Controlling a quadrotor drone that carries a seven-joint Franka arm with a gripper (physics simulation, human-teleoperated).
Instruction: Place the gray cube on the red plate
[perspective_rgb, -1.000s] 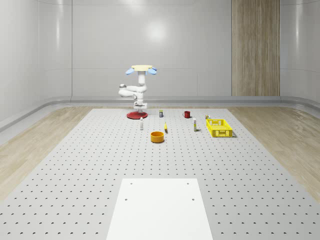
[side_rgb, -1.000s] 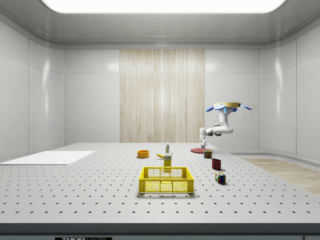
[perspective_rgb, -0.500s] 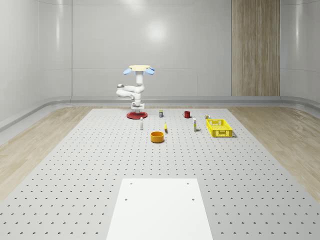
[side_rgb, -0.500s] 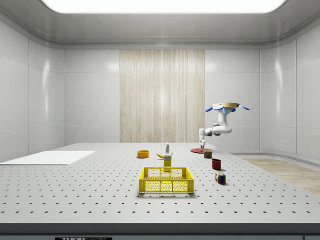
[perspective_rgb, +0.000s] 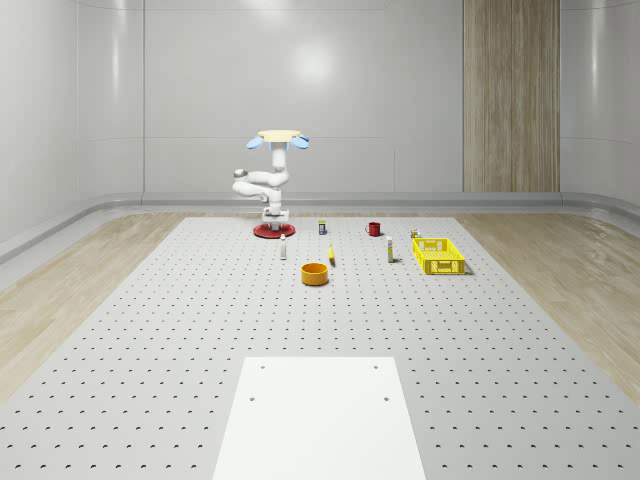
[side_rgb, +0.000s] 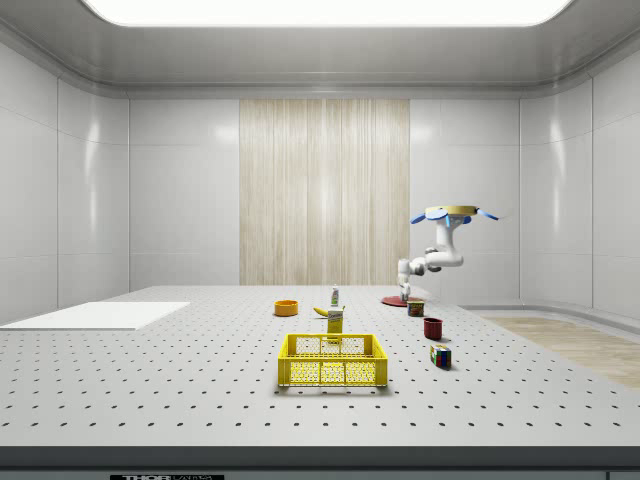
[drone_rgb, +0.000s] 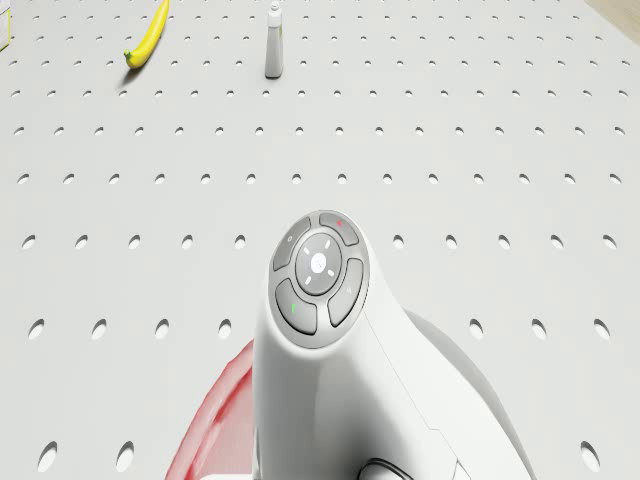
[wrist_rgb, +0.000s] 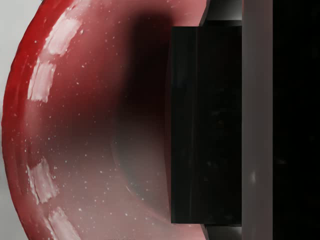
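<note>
Since a second earlier the drone (perspective_rgb: 279, 136) had drifted toward the whole-scene view's left and hovered over the glossy round red plate (perspective_rgb: 272, 231). The gripper (perspective_rgb: 274, 216) hung just above it, fingers clasping one dark, flat-faced gray cube (wrist_rgb: 205, 125) over the speckled plate. "THORLABS" was partly legible on the table's front edge.

An orange bowl (perspective_rgb: 315, 273) sits mid-table; a yellow crate (perspective_rgb: 438, 255) lies at its three o'clock, a banana (drone_rgb: 146, 40) and small bottle (drone_rgb: 273, 41) near it.
</note>
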